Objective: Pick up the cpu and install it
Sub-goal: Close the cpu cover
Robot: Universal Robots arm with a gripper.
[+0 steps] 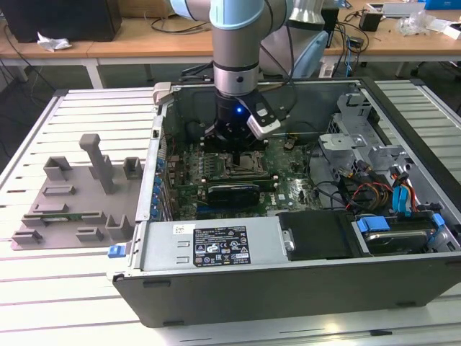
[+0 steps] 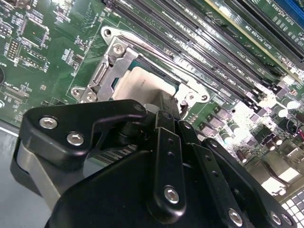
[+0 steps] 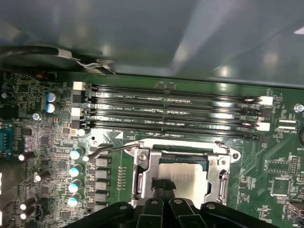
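The cpu (image 3: 187, 178) is a pale square chip lying flat inside the open metal socket frame (image 3: 142, 166) on the green motherboard. In the second wrist view the cpu (image 2: 140, 85) shows past the black fingers, within the socket frame (image 2: 111, 61). My gripper (image 3: 162, 184) hangs straight over the socket, its two dark fingertips drawn together above one edge of the chip. I cannot tell whether they touch it. In the exterior view the gripper (image 1: 232, 153) reaches down into the open computer case, just above the socket (image 1: 243, 169).
Memory slots (image 3: 171, 111) run beside the socket, and a thin socket lever (image 3: 109, 149) sticks out from it. The case holds a power supply (image 1: 209, 245), a drive cage (image 1: 353, 137) and cables (image 1: 374, 194). A grey fixture plate (image 1: 79, 194) lies outside on the exterior view's left.
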